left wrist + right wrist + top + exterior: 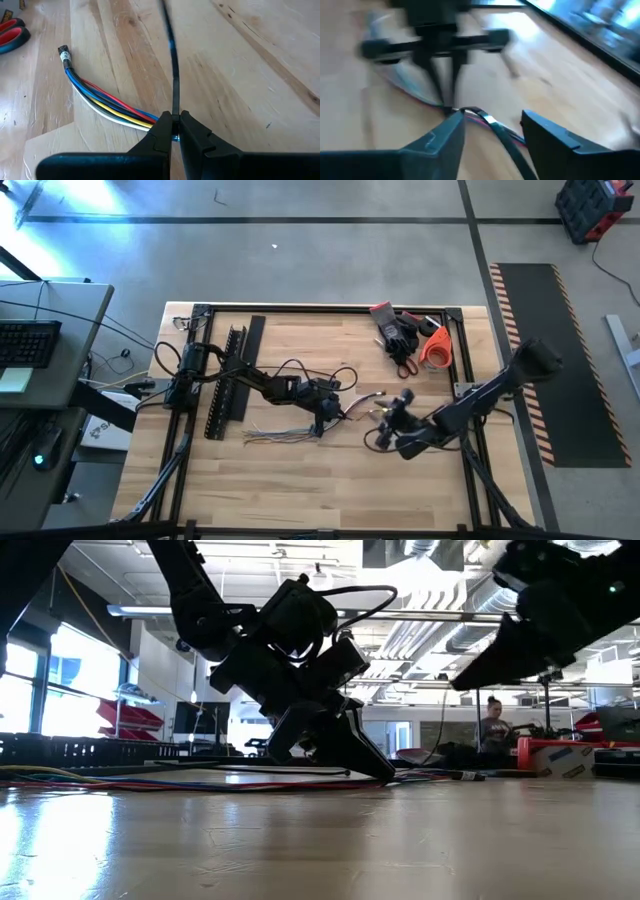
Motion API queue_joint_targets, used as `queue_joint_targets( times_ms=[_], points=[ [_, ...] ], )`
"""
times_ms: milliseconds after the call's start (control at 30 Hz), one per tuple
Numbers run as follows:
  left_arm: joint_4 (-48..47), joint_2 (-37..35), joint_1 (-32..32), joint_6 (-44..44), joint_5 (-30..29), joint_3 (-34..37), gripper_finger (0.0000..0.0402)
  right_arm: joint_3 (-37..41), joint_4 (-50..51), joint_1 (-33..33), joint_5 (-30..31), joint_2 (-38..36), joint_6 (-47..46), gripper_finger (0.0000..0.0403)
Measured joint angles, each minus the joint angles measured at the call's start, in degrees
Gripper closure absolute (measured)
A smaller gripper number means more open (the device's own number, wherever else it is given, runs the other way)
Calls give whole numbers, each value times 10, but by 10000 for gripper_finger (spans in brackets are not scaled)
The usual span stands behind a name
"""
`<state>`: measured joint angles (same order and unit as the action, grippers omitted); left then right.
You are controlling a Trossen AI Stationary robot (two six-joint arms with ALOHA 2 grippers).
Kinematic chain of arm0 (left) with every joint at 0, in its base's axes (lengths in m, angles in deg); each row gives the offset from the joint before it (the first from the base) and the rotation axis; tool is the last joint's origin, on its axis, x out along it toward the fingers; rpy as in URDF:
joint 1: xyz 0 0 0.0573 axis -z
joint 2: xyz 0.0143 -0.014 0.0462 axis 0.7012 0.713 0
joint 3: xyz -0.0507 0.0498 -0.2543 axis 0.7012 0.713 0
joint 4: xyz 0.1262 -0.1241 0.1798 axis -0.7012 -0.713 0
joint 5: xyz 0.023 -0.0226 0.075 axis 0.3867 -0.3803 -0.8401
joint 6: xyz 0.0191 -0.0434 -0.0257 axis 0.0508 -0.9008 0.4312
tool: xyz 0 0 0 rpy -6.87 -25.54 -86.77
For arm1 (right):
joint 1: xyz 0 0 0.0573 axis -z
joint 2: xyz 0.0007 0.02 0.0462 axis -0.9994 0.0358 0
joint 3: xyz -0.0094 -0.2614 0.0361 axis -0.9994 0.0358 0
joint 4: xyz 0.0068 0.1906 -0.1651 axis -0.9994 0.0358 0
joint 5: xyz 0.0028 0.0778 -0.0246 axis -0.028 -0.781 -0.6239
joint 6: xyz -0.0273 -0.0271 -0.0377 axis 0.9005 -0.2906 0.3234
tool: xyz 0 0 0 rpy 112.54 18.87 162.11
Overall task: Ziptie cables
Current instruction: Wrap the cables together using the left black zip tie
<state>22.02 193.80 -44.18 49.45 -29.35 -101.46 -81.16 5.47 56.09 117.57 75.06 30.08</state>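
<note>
The cables [285, 435] lie on the wooden table as a thin bunch; in the left wrist view their blue, red, yellow and white wires [107, 102] run to a small dark connector [63, 52]. My left gripper [325, 416] is down on the bunch at mid-table, shut on a black ziptie [173, 75]. My right gripper [492, 134] hangs open above the table just right of it, with the ziptie's black strap [507, 147] passing below between its fingers, which touch nothing. My left gripper pinches the black ziptie [175, 116] between its two fingertips, right where the strap meets the cable bunch. The fingers slant down from the table's left side, their tips at the tabletop [375, 772]. The strap runs on away from the fingertips; the cables lie on the table.
A long slotted black rail [226, 385] and a flat black strip [254, 340] lie at the left. Black gloves [395, 330], red scissors [405, 365] and an orange roll [436, 345] sit at the far right. A person [492, 722] is in the room beyond.
</note>
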Motion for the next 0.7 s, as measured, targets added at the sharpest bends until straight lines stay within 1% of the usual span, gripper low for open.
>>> queue_joint_targets(
  times_ms=[33,100,167,200,333,433,567,700],
  points=[
    [0,0,0,0,0,0,398,0,-39,6,-27,15,40,211],
    [1,0,0,0,0,0,398,0,-107,22,-99,53,97,201],
    [2,0,0,0,0,0,398,0,-165,38,-160,96,130,198],
    [2,0,0,0,0,0,398,0,-187,45,-173,118,133,198],
    [2,0,0,0,0,0,398,0,-237,69,-176,190,128,209],
    [2,1,0,0,0,0,398,0,-277,81,-175,225,128,231],
    [2,1,0,0,2,0,398,-1,-321,90,-174,247,137,279],
    [2,1,1,0,4,0,398,-1,-327,91,-162,250,145,334]
  ],
)
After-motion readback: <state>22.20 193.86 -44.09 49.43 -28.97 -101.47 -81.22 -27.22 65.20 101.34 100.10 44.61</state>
